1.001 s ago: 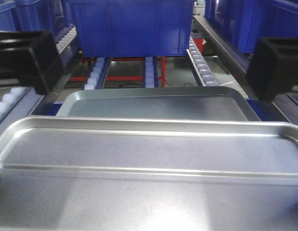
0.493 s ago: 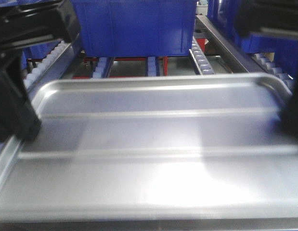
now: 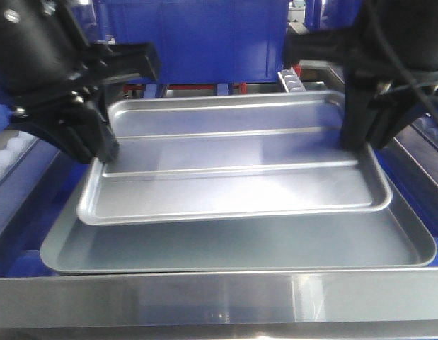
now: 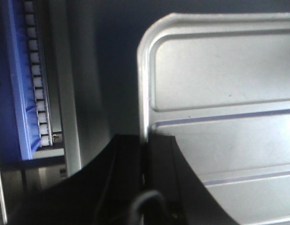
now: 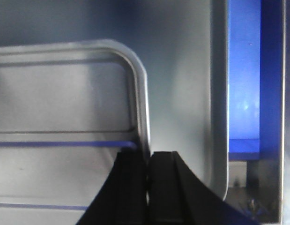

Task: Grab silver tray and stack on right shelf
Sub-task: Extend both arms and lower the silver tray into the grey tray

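Note:
The silver tray (image 3: pixel 233 170), shiny with two long ribs across its floor, lies level over the larger dull grey tray (image 3: pixel 240 244) on the right shelf, behind the shelf's steel front rail (image 3: pixel 219 297). Whether the two trays touch I cannot tell. My left gripper (image 3: pixel 105 152) is shut on the silver tray's left rim. The left wrist view shows its jaws (image 4: pixel 145 140) pinching the rim of the tray (image 4: pixel 219 79). My right gripper (image 3: pixel 360 142) is shut on the right rim. There too the jaws (image 5: pixel 148 157) clamp the edge of the tray (image 5: pixel 65 93).
A big blue bin (image 3: pixel 204 42) stands on the shelf just behind the trays. White roller tracks (image 3: pixel 289 79) run back beside it, with more rollers (image 4: pixel 36 84) on the left. The grey tray's rim (image 5: pixel 219 93) lies close to a blue wall (image 5: pixel 245 70) on the right.
The silver tray has gone from filling the view close to the camera to farther back, over the grey tray. Both arms moved forward with it, still holding its rims.

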